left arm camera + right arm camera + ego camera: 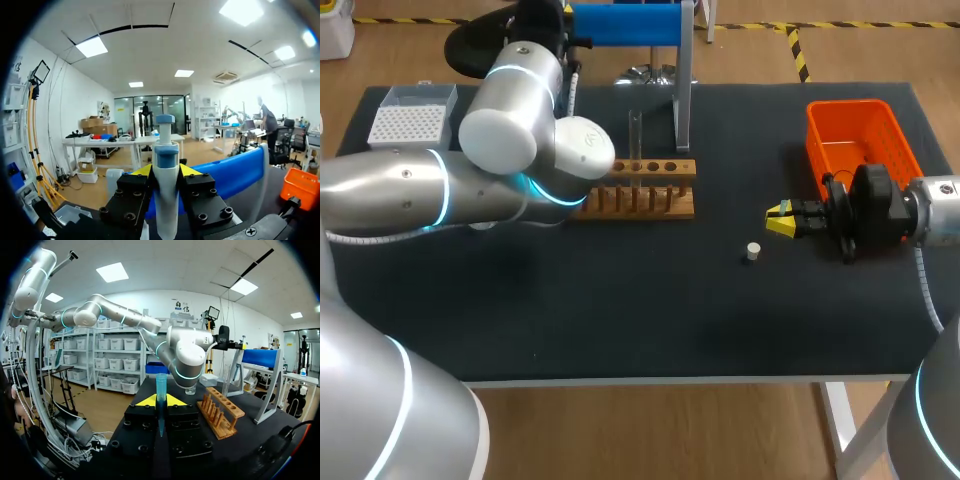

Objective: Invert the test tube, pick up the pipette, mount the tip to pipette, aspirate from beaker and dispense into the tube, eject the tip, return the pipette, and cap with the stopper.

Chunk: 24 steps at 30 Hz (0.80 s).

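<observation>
From the left wrist view, the left gripper [166, 170] has its jaws pressed from both sides against the white body of the pipette [165, 197]. The pipette stands upright between them, with its blue cap above the yellow tips. The head view shows none of this, because the bulky left arm [520, 110] folds over the back of the surface [620, 320] and hides its own jaws and the pipette. The right wrist view shows the right gripper [160, 401] with its jaws pinching a slim blue pipette tip [160, 385], the narrow end running back between them. From above, that gripper [780, 221] appears as a pair of yellow tips close together, pointing toward the middle of the surface. The tip itself is just a small light-blue sliver there. The white stopper [752, 251] lies alone near it, in front and not touching. The orange bin [817, 130] sits just behind the right gripper, close to the right edge. Mid-surface stands the wooden rack [655, 170] with the test tube [635, 135] upright in it. The left arm's wrist crowds the rack's left end. The tip box [412, 122] is at the far left corner, and the blue stand [625, 22] is at the back edge. The whole front strip of dark surface lies open.
</observation>
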Tool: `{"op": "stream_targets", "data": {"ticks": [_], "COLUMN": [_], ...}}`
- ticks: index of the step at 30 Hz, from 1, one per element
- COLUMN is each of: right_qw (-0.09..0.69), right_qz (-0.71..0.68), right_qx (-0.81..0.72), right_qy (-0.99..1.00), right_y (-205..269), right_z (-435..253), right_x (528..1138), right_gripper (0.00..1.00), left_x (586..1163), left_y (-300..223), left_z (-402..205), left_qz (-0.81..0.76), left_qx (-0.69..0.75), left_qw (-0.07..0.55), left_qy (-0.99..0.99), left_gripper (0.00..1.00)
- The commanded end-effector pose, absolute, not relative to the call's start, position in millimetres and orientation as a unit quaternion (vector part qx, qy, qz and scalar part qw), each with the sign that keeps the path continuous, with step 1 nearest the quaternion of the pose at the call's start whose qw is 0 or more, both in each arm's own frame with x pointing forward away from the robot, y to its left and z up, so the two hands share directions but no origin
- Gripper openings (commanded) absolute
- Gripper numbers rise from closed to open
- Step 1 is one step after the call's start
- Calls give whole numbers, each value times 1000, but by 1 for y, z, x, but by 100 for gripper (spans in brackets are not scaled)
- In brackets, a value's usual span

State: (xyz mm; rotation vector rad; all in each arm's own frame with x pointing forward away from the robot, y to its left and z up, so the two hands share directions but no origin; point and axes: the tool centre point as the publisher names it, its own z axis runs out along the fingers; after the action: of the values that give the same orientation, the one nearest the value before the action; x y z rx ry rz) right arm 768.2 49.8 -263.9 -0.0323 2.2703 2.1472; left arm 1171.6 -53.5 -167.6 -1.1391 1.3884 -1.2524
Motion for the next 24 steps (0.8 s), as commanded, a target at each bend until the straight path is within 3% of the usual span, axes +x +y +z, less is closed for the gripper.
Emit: {"op": "stream_targets", "data": {"ticks": [1,16,22,24], "right_qw": [10,10,10,10], "right_qz": [686,686,686,686], "right_qx": [-10,-10,-10,-10], "right_qy": [728,728,728,728], "right_y": [50,50,50,50], "right_z": [-263,-263,-263,-263], "right_x": [767,767,767,767], "right_gripper": [0,0,0,0], "left_x": [1165,1112,1082,1082], "left_y": [-50,-60,-64,-64], "left_z": [-154,-119,-110,-110], "left_qz": [-523,-603,-626,-626], "left_qx": [-444,-334,-263,-263], "left_qw": [431,293,197,197], "left_qy": [586,663,707,707], "left_gripper": [0,0,0,0]}}
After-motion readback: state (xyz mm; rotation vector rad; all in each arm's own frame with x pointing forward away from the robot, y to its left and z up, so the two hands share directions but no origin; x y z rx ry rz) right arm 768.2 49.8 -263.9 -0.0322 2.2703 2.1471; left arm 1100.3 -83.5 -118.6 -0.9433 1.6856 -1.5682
